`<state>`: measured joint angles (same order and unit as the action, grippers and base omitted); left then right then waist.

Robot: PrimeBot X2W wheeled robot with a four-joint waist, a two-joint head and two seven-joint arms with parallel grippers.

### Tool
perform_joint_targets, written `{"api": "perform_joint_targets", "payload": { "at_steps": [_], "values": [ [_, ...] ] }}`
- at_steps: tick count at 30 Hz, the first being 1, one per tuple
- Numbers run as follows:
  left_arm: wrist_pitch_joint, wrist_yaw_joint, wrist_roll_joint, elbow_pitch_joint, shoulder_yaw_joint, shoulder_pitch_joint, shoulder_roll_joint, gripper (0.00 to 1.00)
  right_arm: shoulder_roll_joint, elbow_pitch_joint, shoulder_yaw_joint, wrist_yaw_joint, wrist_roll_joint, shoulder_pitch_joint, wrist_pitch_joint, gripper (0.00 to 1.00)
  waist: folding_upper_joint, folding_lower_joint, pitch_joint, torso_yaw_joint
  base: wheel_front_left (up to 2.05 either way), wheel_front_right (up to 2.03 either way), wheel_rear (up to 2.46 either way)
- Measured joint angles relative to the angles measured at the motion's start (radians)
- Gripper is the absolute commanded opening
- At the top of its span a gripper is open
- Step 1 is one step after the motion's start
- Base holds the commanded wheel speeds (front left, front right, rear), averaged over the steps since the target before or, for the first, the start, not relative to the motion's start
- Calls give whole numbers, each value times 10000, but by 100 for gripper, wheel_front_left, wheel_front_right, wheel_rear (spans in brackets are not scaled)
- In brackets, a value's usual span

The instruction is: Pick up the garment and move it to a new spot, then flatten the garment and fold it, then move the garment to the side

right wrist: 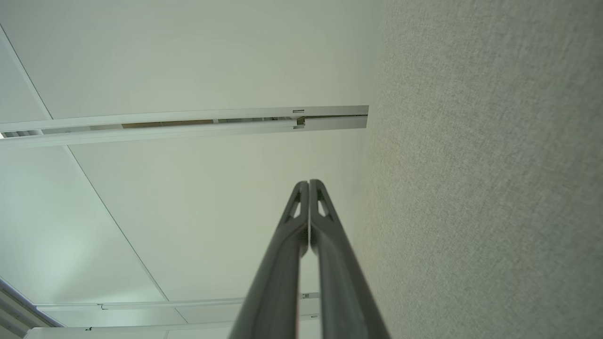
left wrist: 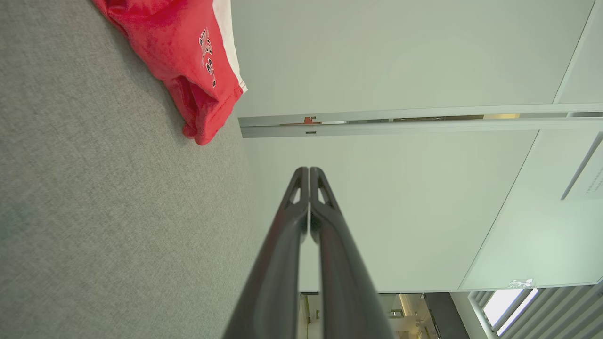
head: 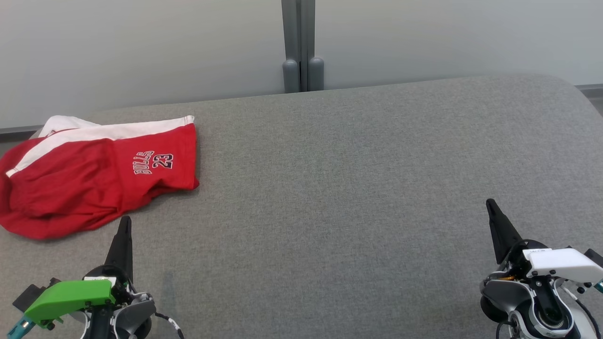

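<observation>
On the far left of the grey table, red shorts lie bunched, with a white band and "BULLS 23" on them. Left gripper sits near their front edge, fingers pressed together, holding nothing. Right gripper is well apart, likewise closed and empty.
</observation>
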<state>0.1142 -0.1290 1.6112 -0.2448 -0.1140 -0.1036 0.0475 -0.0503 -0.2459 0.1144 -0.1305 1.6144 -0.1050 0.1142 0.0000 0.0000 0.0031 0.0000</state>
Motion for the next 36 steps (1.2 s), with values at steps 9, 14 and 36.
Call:
{"api": "perform_joint_targets", "payload": {
  "at_steps": [9,14,36],
  "values": [
    [0,0,0,4,0,0,0,0,0,0,0,0,0,0,0,0,0,0,0,0,0,0,0],
    [0,0,0,-2,0,0,0,0,0,0,0,0,0,0,0,0,0,0,0,0,0,0,0],
    [0,0,0,-2,0,0,0,0,0,0,0,0,0,0,0,0,0,0,0,0,0,0,0]
  ]
}}
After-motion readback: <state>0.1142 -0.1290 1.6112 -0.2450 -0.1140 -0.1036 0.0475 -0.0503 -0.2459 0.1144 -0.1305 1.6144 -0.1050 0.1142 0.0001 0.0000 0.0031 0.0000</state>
